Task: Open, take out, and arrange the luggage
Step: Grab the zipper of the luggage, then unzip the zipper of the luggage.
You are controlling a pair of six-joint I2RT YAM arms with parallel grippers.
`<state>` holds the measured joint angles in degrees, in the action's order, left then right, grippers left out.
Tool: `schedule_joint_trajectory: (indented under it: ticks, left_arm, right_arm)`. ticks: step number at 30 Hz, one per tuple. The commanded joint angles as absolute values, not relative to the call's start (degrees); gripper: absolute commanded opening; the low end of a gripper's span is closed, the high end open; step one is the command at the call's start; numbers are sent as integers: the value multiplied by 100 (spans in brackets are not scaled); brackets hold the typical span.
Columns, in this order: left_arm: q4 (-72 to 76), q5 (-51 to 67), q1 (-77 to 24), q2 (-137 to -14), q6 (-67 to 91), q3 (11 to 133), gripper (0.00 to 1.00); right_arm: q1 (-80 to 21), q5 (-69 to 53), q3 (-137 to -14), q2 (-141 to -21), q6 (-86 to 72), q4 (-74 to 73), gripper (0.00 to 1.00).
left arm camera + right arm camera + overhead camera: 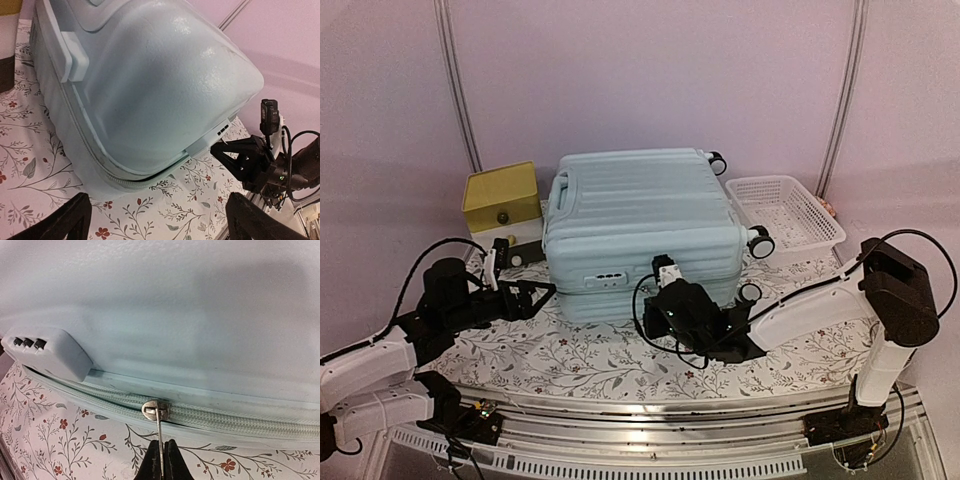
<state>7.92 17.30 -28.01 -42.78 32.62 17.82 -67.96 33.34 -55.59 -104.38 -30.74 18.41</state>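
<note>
We see the left arm lying low along the left side of the table, its forearm level and the left gripper (546, 298) pointed at the near left corner of the luggage (640, 225), just short of it, with its jaws spread wide and nothing between them. The right arm reaches in from the right, elbow raised and forearm sloping down across the cloth (580, 350), so that the right gripper (660, 296) meets the case's front face. The case lies flat in the middle of the table, wheels (760, 242) to the right, with a yellow box (502, 198) behind its left end and a white basket (785, 215) behind its right. From above we cannot make out what the right claw is doing. Its own camera settles that: the jaws are pinched shut on the thin metal zip pull (159, 432), which hangs from the slider (156, 410) on the partly opened zip, to the right of the lock (47, 352). The left wrist view shows the case's rounded corner close up and the right gripper (235, 150) beyond it at the front seam.
</note>
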Motion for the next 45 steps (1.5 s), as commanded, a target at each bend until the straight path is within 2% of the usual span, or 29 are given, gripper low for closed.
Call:
schedule_joint_trajectory:
  ticks: [1, 7, 14, 21, 34, 41, 45]
  left_arm:
    - [955, 1767, -2856, -4304, 3253, 1850, 96]
    - [841, 1775, -2857, -4258, 3250, 1873, 95]
    - [750, 1636, -2857, -4151, 3293, 1820, 95]
    - [688, 1323, -2855, -4256, 3396, 1777, 95]
    - [751, 1039, -2848, -4507, 3529, 1878, 96]
    - [541, 899, -2839, -4759, 3349, 2134, 98]
    - [404, 880, -2838, -4783, 3294, 2156, 98]
  right_arm:
    - [-6689, 2963, -5317, -10105, -2596, 2328, 2]
    - [-6573, 2166, -5128, -9874, -2440, 2472, 2]
    - [-5883, 1515, -4318, -9100, -3296, 2531, 2]
    - [-5281, 1414, -3410, -8254, -3425, 2269, 2]
    - [-3995, 2270, -2527, -6845, -3063, 1165, 3]
    - [-3124, 1737, -2349, -6562, -3160, 1068, 7]
    - [-2986, 1373, -2401, -6404, -2958, 1005, 15]
